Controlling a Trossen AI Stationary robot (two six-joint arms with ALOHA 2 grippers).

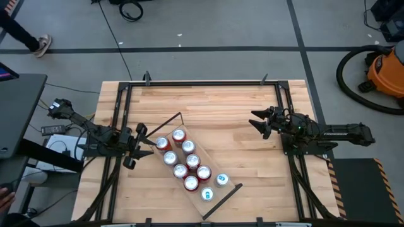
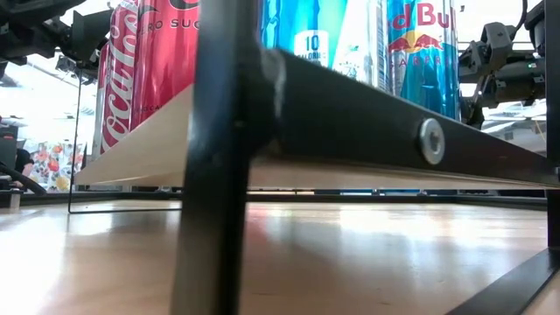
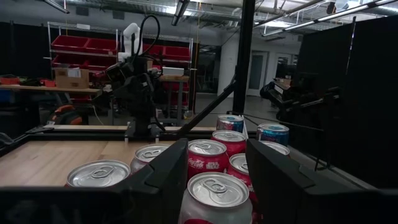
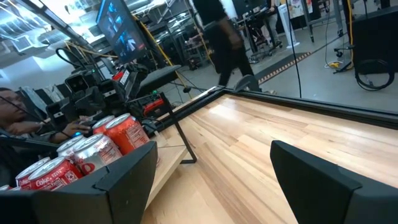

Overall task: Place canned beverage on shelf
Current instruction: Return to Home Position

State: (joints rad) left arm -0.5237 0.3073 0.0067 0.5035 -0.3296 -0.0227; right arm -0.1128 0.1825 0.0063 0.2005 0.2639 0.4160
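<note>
The shelf (image 1: 234, 186), a pale wood plank with a thin black rod (image 1: 169, 122) at its far end, lies slantwise on the slatted tabletop. It also shows in the low view (image 2: 140, 149). Several cans (image 1: 189, 165) stand upright on it, red ones and blue ones (image 2: 424, 52). My left gripper (image 1: 144, 146) is open at the plank's left side, level with the can tops. The nearest red can (image 3: 217, 190) shows between its spread fingers, which do not visibly touch it. My right gripper (image 1: 255, 122) is open and empty over bare wood, to the right of the shelf.
Black metal rails (image 1: 120, 107) frame the tabletop on the left, right and far sides. Bare wood (image 1: 246, 151) lies between the shelf and my right arm. A person (image 4: 217, 37) walks in the room beyond the table. An orange vacuum (image 1: 385, 72) stands on the floor.
</note>
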